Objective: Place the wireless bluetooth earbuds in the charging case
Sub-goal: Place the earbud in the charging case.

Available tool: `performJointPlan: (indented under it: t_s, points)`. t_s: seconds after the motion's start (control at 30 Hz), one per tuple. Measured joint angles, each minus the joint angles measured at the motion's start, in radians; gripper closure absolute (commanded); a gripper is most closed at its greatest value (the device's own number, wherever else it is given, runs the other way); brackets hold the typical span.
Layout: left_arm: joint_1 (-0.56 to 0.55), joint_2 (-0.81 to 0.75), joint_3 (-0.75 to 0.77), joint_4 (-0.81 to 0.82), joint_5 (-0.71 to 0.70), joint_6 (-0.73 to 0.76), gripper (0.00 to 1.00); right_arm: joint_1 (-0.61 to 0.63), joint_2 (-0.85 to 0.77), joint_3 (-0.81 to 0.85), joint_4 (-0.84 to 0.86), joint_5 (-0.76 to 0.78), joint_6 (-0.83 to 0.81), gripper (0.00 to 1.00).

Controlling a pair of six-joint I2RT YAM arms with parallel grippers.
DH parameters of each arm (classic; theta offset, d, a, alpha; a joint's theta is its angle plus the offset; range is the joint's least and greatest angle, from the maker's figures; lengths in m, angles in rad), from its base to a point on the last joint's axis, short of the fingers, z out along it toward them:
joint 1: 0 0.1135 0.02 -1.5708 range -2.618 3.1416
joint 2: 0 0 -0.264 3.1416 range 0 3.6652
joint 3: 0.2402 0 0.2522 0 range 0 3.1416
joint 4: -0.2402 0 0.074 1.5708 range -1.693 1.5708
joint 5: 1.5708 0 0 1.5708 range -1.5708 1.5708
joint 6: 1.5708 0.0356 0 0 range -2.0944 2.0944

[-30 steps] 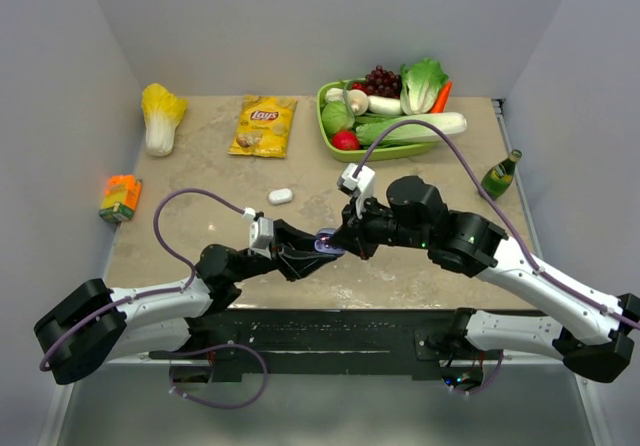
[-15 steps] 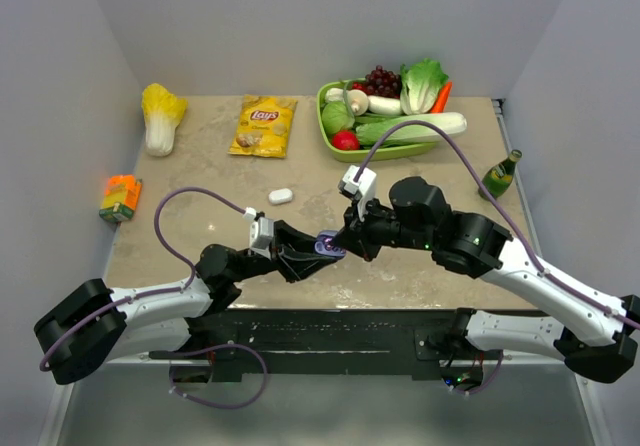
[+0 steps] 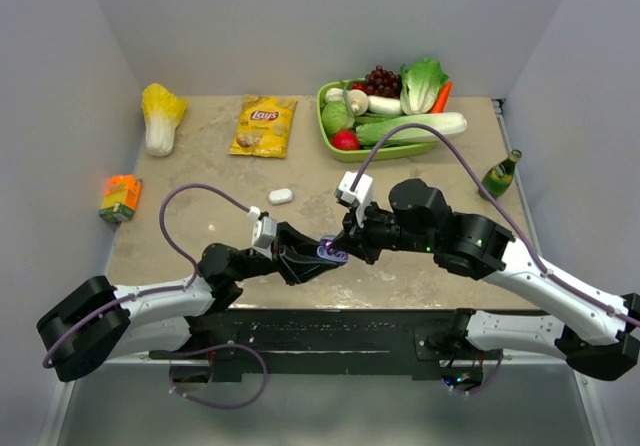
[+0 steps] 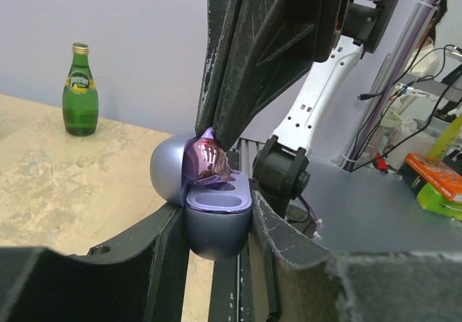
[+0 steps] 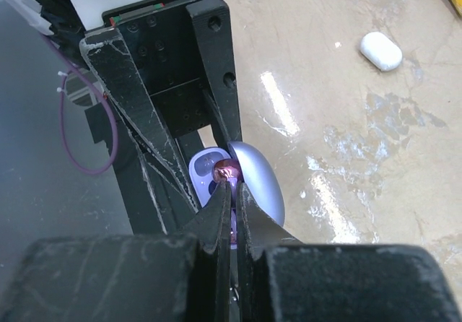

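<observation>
"Lay's" is printed on the yellow chip bag [image 3: 263, 126]; the green bottle's [image 4: 79, 91] label is illegible.

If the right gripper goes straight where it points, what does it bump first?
Most likely the open purple case, held by the left gripper. The right gripper pinches a purple earbud at the case's mouth, so that earbud would touch first.

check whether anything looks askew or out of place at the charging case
The purple earbud is tilted by the open lid of the lilac charging case, not yet down in a socket, pinched in the right end effector. The left end effector grips the case. Nothing spilled or damaged shows.
</observation>
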Motion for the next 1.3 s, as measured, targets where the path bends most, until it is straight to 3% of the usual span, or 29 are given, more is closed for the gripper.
performJointPlan:
  t_s: [0.8,0.93,1.3]
  points:
    - [-0.001,0.004,0.016,0.006,0.055,-0.043,1.0,0.086,0.03,0.034,-0.041,0.027,-0.088,1.0]
    - [-0.001,0.004,0.016,0.002,0.057,-0.043,1.0,0.088,0.043,0.044,-0.049,0.037,-0.091,0.87]
    - [-0.001,0.005,0.016,0.006,0.054,-0.043,1.0,0.093,0.046,0.045,-0.051,0.072,-0.079,0.73]
